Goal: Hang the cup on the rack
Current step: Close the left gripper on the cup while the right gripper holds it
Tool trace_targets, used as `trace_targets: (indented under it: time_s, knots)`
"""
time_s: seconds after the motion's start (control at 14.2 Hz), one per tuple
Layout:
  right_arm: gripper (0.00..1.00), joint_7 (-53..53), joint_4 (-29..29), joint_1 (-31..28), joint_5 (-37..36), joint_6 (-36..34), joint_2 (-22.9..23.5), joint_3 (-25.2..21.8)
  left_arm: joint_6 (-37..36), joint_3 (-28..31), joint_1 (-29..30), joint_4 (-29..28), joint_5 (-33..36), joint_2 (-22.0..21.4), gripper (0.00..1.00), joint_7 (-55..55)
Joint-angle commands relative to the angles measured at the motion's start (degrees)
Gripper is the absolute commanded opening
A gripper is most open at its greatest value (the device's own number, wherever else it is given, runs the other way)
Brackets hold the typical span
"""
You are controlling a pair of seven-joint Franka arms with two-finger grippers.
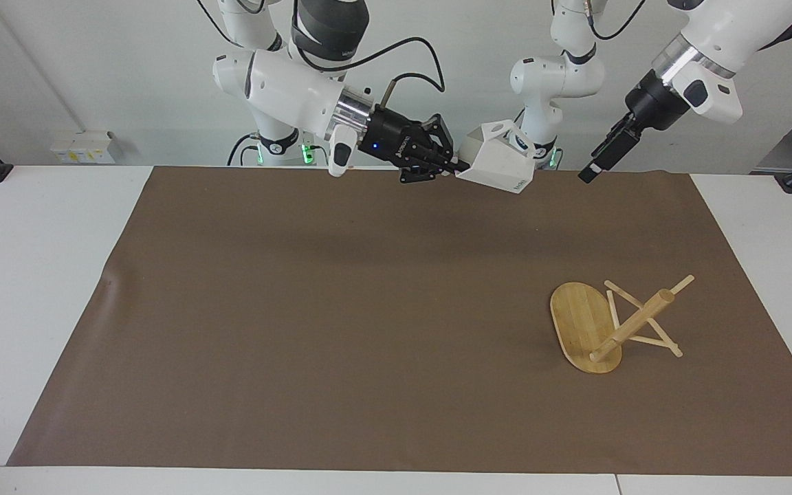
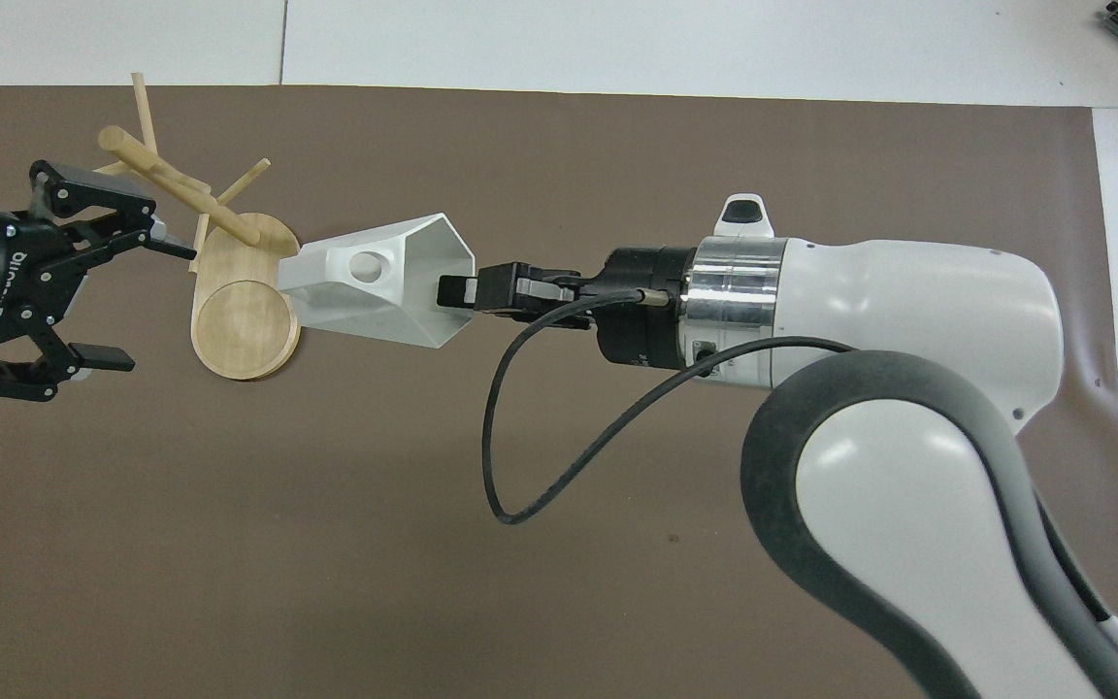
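The white faceted cup (image 1: 499,161) hangs in the air on its side, its pierced handle up. My right gripper (image 1: 461,167) is shut on its rim and holds it high over the mat. In the overhead view the cup (image 2: 375,286) overlaps the rack's base, with the right gripper (image 2: 457,291) at its rim. The bamboo rack (image 1: 585,323) stands upright on the mat toward the left arm's end, its pegs slanting up. My left gripper (image 2: 156,306) is open and empty, in the air over the rack (image 2: 246,316); it also shows in the facing view (image 1: 588,173).
A brown mat (image 1: 341,330) covers most of the white table (image 1: 31,289). Nothing else lies on it. The right arm's black cable (image 2: 520,456) loops below its wrist.
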Motion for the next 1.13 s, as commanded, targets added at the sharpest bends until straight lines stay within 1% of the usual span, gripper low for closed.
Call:
trace_targets:
  time_s: [0.0, 0.14, 0.28, 0.35, 0.49, 0.57, 0.71, 0.85, 1.06]
  knots:
    - [0.0, -1.7, -1.4, -0.2, 2.1, 1.8, -0.9, 0.9, 0.7, 0.0, -0.2, 0.6, -2.8, 0.3, 1.0, -11.2]
    - [0.0, -1.6, -1.4, -0.1, 2.1, 1.8, -0.8, 1.0, 0.9, 0.1, -0.1, 0.5, -5.6, 0.3, 1.0, -17.9]
    - [0.0, -1.6, -1.4, 0.0, 2.1, 1.9, -0.6, 1.1, 1.2, -0.1, 0.3, 0.1, -8.4, 0.4, 1.0, -22.1]
    - [0.0, -1.6, -1.4, 0.0, 2.1, 1.9, -0.5, 1.1, 1.1, -0.1, 0.3, 0.3, -10.3, 1.3, 1.0, -24.0]
    - [0.0, -1.6, -1.5, 0.0, 2.1, 1.9, -0.4, 1.1, 1.1, -0.3, -0.2, 1.9, -10.7, 5.0, 1.0, -28.7]
    - [0.0, -1.6, -1.5, 0.1, 2.1, 1.9, -0.5, 1.1, 1.2, -0.8, -0.2, 2.9, -10.9, 6.1, 1.0, -30.3]
    - [0.0, -1.7, -1.6, 0.1, 2.1, 2.0, -0.4, 1.1, 1.4, -1.6, -0.2, 2.9, -11.0, 6.2, 1.0, -32.9]
    - [0.0, -1.7, -1.6, 0.1, 2.0, 2.6, -0.4, 1.1, 3.0, -2.4, -0.2, 2.9, -11.1, 6.1, 1.0, -36.4]
    - [0.0, -1.6, -1.6, 1.4, 2.0, 5.3, -0.1, 1.4, 2.7, -3.5, -0.4, 2.4, -12.1, 5.8, 1.0, -37.2]
